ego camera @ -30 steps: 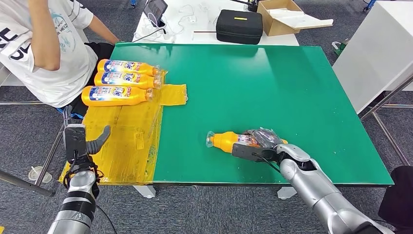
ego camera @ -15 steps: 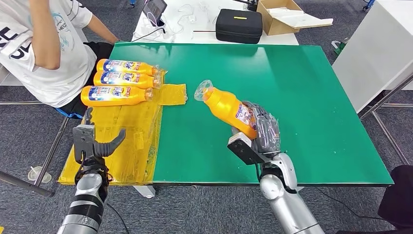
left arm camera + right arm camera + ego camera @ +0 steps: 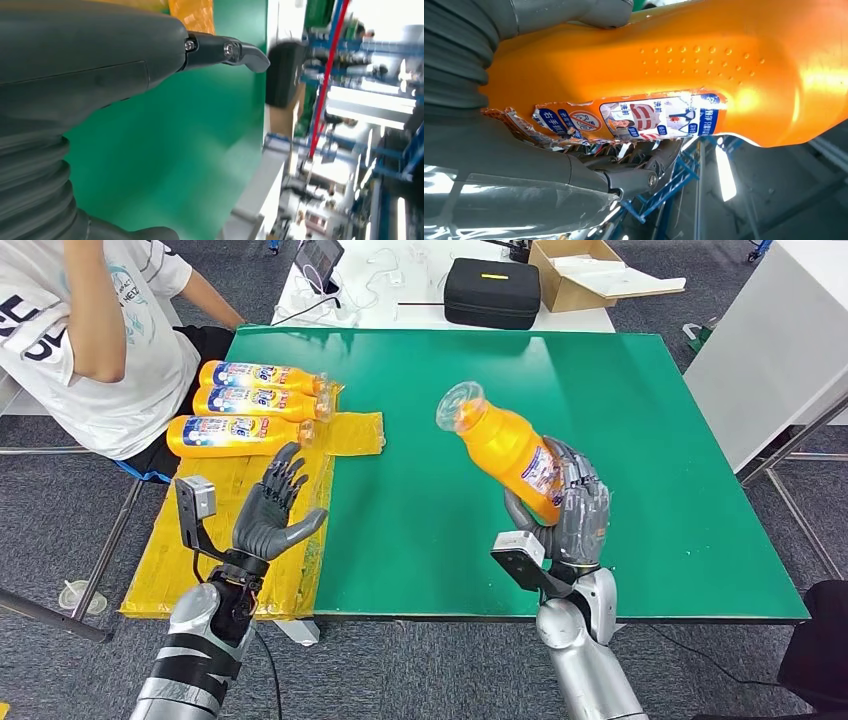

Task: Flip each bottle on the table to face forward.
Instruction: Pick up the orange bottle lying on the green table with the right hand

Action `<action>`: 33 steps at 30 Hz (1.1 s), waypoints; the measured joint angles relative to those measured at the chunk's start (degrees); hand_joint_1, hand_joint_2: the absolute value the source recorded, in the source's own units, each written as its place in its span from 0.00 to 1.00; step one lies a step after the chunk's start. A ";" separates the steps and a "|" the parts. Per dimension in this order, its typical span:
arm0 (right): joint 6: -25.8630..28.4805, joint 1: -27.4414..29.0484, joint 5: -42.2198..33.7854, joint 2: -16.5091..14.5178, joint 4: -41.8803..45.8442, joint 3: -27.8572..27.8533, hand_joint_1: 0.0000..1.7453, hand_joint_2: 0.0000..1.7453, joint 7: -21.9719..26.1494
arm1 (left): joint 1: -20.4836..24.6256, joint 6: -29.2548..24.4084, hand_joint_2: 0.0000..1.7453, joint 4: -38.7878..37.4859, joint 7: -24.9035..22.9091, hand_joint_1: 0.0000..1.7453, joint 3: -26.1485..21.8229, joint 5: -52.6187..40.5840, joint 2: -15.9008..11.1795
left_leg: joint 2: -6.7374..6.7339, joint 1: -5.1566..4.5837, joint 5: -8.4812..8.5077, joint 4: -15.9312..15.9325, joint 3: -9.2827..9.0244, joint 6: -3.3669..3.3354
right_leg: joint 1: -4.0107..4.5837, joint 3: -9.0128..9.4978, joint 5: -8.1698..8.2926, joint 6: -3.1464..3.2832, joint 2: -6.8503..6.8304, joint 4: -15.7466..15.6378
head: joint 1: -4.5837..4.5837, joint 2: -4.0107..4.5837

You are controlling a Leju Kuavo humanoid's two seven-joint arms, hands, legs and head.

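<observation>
Person: seated at the table's far-left corner in a white printed shirt (image 3: 80,330), one arm raised.
Three bottles (image 3: 255,405): orange, lying side by side on the yellow sheet (image 3: 250,510), caps toward the table's middle, printed labels up.
Yellow sheet: covers the left strip of the green table (image 3: 620,420) and hangs over its near edge.
Left hand (image 3: 272,510): raised above the yellow sheet near the table's front-left edge, palm toward the table's middle, fingers spread apart, holding nothing. The left wrist view shows a dark fingertip (image 3: 245,50) extended over green surface.
Held bottle (image 3: 505,450): orange, lifted clear of the table over its front-centre area, tilted with the clear cap (image 3: 460,405) up and leaning left, base down in the palm.
Right hand (image 3: 570,510): fingers wrapped around the lower body of the held bottle. The right wrist view shows its torn blue-and-white label (image 3: 634,117) beside the fingers.
Far white table: black case (image 3: 492,292), open cardboard box (image 3: 590,270), cables.
</observation>
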State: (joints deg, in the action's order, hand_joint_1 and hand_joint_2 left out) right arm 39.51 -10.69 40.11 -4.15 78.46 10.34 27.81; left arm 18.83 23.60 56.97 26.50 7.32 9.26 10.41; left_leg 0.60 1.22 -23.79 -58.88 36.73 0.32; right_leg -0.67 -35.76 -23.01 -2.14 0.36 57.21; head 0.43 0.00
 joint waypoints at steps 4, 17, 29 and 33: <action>0.05 0.02 0.15 -0.79 -1.91 -0.61 1.00 1.00 0.93 | -0.12 0.53 1.00 1.21 -0.13 0.00 2.09 0.62 -0.47 | -0.01 0.01 0.00 0.00 0.00 0.00 | 0.01 0.00 0.00 0.00 0.00 0.00 | 0.00 -0.01; 0.01 -3.48 -2.39 -7.01 -15.26 2.38 1.00 1.00 8.73 | 1.95 4.34 1.00 0.42 0.16 0.00 11.29 2.11 -1.26 | -0.02 0.02 0.02 0.00 0.01 0.01 | 0.02 -0.01 0.00 0.00 0.01 0.01 | 0.01 0.00; 0.50 -9.20 0.01 -13.52 -26.38 6.38 1.00 1.00 9.78 | 5.54 7.21 1.00 -5.35 0.55 0.00 17.22 4.03 -1.14 | -0.02 0.02 0.02 0.00 0.02 0.02 | 0.02 -0.03 0.00 0.00 0.01 0.01 | -0.01 0.00; 0.58 -10.13 -0.68 -14.68 -28.59 7.38 1.00 1.00 9.76 | 6.34 7.56 1.00 -7.04 0.84 0.00 17.66 5.17 -1.13 | -0.04 0.02 0.02 0.00 0.02 0.02 | 0.02 -0.04 0.00 0.00 0.01 0.01 | -0.01 0.00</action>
State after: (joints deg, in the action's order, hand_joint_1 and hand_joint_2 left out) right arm 40.09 -20.82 39.43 -18.84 49.87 17.72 37.57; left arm 25.16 31.16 49.94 27.34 24.98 14.44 9.28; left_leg 0.57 1.24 -23.76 -58.88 36.74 0.34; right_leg -0.65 -35.80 -23.00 -2.13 0.37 57.22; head 0.42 0.00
